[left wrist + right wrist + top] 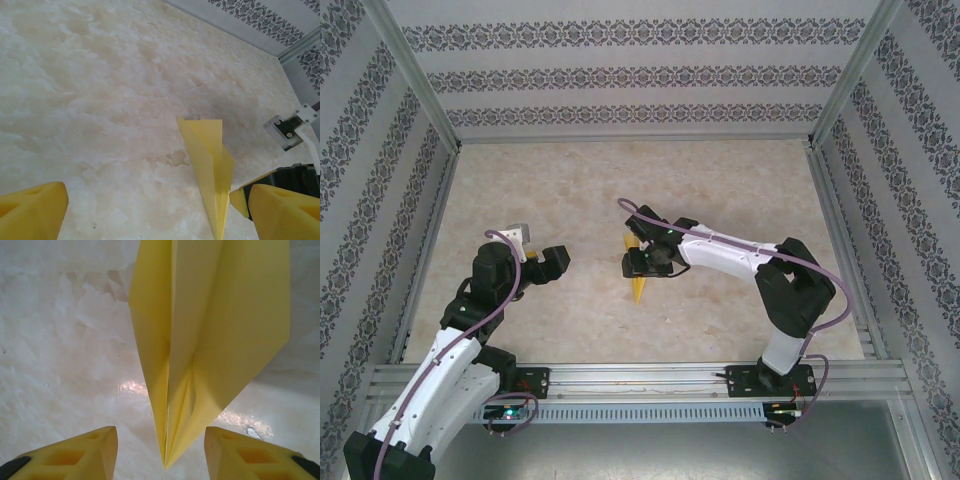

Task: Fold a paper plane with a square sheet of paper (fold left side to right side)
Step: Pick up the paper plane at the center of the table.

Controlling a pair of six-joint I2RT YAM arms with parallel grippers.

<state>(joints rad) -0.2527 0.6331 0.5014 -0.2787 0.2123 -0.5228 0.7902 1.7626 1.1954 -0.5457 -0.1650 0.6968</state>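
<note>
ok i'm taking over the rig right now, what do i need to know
Left end effector: open, empty, to the left of the paper plane.
Right end effector: open, straddling the paper plane at its pointed end, not touching it.
Where: the paper plane is on the table, about midway between the arms.
Done: sheet already folded into a dart with a centre crease.
Left: probably grip it and sharpen the creases; that's my guess.

smooth matt yellow paper plane [215, 330], faintly glossy marble-look table [520, 190], bare brushed metal rail [650, 372]
</note>
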